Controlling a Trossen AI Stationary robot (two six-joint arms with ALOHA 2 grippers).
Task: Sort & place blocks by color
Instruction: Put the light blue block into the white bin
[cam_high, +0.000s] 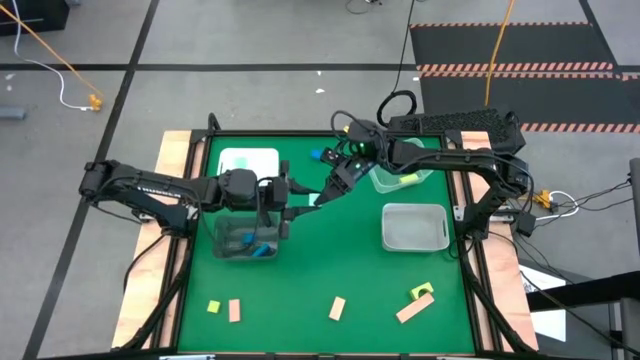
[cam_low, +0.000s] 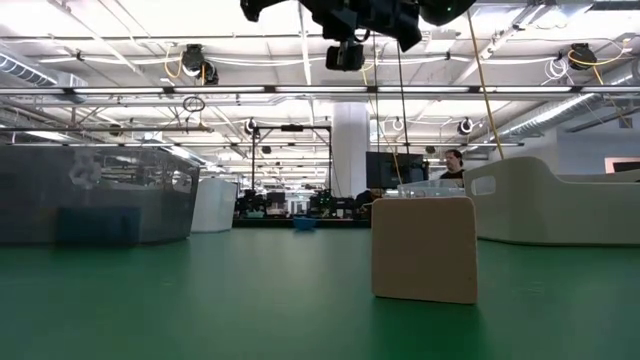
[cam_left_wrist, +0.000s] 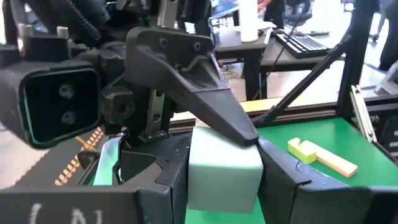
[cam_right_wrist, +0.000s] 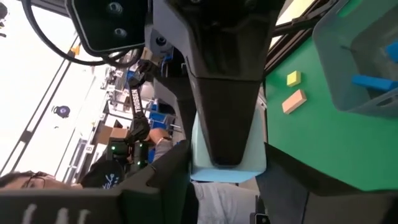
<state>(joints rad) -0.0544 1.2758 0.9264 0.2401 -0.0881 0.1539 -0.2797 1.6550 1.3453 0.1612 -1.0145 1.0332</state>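
Clearly a handover in mid-air over the table's (cam_high: 330, 270) middle: the pale teal block (cam_left_wrist: 222, 171) sits pinched between the left tool (cam_high: 296, 200) and, it seems, the right tool (cam_high: 325, 194), so one should release only once the other grips squarely.

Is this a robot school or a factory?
Probably a robot lab or workshop hall. The low view shows a big room with ceiling pipes, workbenches with equipment and a person far back. From above, floor cables and striped hazard tape surround the green table.
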